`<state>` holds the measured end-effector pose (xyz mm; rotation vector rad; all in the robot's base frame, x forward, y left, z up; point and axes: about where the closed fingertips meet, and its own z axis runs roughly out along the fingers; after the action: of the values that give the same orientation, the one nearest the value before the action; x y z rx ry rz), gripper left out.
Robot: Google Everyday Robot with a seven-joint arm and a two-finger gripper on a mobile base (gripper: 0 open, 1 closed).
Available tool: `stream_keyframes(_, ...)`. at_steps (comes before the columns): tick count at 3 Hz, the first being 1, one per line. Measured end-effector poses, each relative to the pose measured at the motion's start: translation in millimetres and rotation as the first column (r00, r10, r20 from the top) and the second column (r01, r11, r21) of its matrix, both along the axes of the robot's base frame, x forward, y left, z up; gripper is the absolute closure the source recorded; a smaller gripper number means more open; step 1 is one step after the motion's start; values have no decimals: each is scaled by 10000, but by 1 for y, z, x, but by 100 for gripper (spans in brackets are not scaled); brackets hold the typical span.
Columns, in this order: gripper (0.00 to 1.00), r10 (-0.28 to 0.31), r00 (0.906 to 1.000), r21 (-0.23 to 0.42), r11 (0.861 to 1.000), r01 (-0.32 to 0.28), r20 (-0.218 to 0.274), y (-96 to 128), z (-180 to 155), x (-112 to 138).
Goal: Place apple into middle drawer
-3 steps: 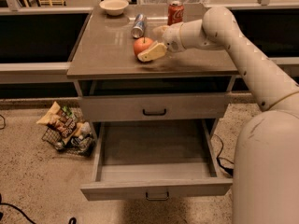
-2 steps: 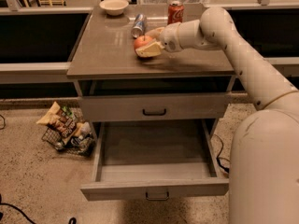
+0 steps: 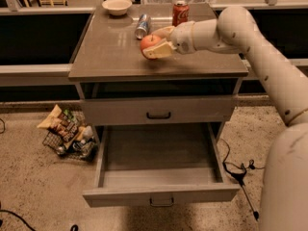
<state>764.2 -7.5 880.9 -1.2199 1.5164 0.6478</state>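
Note:
The red-orange apple [image 3: 148, 43] is between the two cream fingers of my gripper [image 3: 157, 42], which is shut on it and holds it just above the cabinet top [image 3: 110, 52], near the middle. The arm reaches in from the right. The middle drawer [image 3: 161, 165] is pulled fully open below, and its inside is bare. Its front with the dark handle [image 3: 160, 202] faces me. The grey drawer front [image 3: 159, 110] above it is closed.
On the cabinet top stand a red cola can [image 3: 180, 13], a silver can lying on its side [image 3: 142, 26] and a white bowl [image 3: 117, 6] at the back. A wire basket of snack packets [image 3: 67, 131] sits on the floor to the left. A black cable [image 3: 238, 170] lies to the right.
The gripper has lifted the apple slightly off the cabinet top. The drawers have not moved.

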Motion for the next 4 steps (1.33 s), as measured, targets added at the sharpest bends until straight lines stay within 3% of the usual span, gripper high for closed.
stream_keyframes(1,100,-161,9996,-581,9982,175,242,-33,21,-57)
stream_keyframes(2,100,-86,9997,-511,9986,98,229,-29,20,-58)
stream_keyframes(3,100,361,9993,-312,9989,-362,-11,-12,10,-84)
stream_keyframes(4,100,165,9998,-105,9998,-164,87,-1,20,-123)
